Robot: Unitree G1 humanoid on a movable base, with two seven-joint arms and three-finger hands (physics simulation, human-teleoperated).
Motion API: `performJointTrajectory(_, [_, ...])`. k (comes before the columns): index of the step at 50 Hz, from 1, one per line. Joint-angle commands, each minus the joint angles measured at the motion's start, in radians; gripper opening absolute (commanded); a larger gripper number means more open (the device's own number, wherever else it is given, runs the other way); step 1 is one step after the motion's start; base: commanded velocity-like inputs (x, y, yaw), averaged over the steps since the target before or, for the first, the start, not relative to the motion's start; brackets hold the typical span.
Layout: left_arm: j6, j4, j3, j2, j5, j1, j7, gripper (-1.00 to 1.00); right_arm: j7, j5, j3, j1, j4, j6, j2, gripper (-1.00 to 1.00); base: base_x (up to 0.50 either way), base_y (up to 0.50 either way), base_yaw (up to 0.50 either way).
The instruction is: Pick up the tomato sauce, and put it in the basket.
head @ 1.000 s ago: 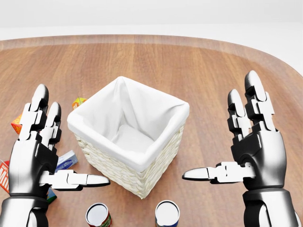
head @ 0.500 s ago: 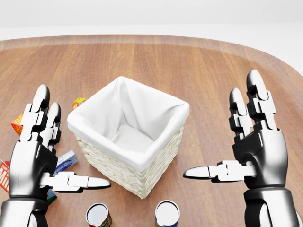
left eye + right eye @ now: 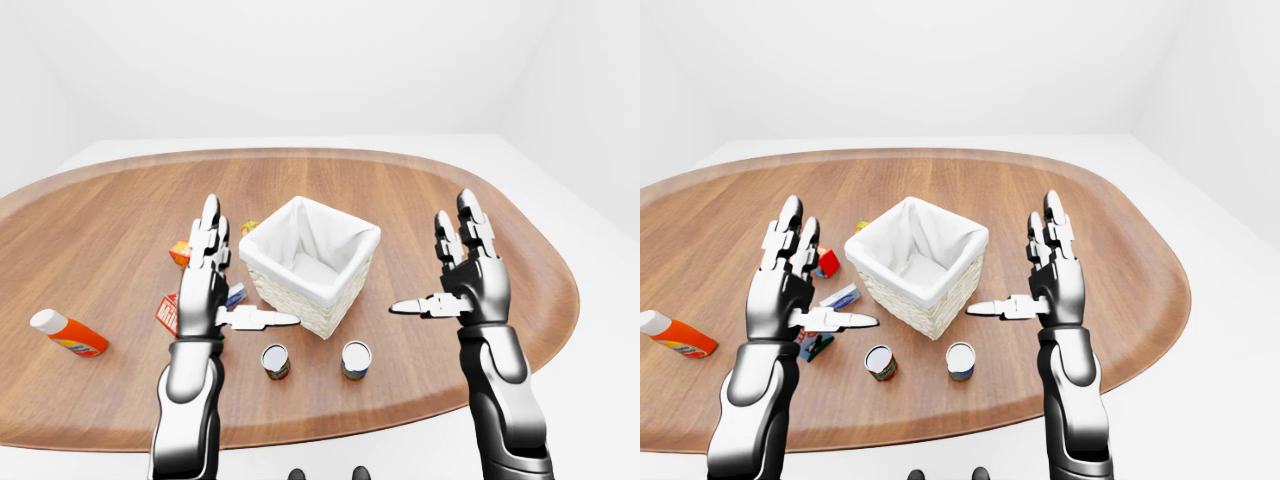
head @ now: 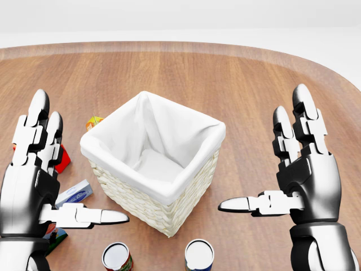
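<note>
- Bottle (image 3: 68,334), orange with a white cap, lies on its side far out at the left of the wooden table (image 4: 225,79). It is not your target.
- Your left hand (image 4: 25,192) hovers spread wide and holds nothing, with the thumb pointing toward the basket.
- A red carton (image 4: 62,158) and a blue-and-white box (image 4: 74,193) sit just beside that hand.
- The red-labelled can (image 4: 117,257) stands upright at the bottom of the head view, near the basket's lower-left wall. You can take it as the likely tomato sauce, though the label is too small to read.
- Expect it to be rigid, smooth-sided and fairly heavy. Wrap your fingers around the middle of its side, as the lid offers no hold.
- The wicker basket (image 4: 135,179) has a white cloth liner and sits empty, with its mouth open upward.
- A blue-labelled can (image 4: 199,255) stands upright, well apart from the red one.
- Your right hand (image 4: 307,180) is also splayed and empty.
</note>
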Motion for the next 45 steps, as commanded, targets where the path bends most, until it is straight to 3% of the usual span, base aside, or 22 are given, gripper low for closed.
performJointTrajectory(1, [0.000, -0.057, 0.003, 0.007, 0.043, 0.008, -0.016, 1.00, 0.001, -0.002, -0.001, -0.002, 0.003, 0.000, 0.000, 1.00, 0.00, 0.00, 0.00])
performJointTrajectory(9, [0.000, -0.116, 0.006, 0.013, 0.136, 0.022, -0.052, 1.00, 0.001, -0.007, 0.006, 0.006, 0.008, 0.000, 0.003, 1.00, 0.00, 0.00, 0.00])
performJointTrajectory(29, [0.000, -0.180, 0.017, 0.015, 0.230, 0.036, -0.111, 1.00, 0.000, -0.003, 0.003, 0.005, -0.003, 0.000, 0.002, 1.00, 0.00, 0.00, 0.00])
performJointTrajectory(45, [0.000, -0.156, 0.009, 0.007, 0.314, 0.106, -0.146, 1.00, -0.001, -0.005, 0.003, 0.002, 0.004, 0.000, 0.002, 1.00, 0.00, 0.00, 0.00])
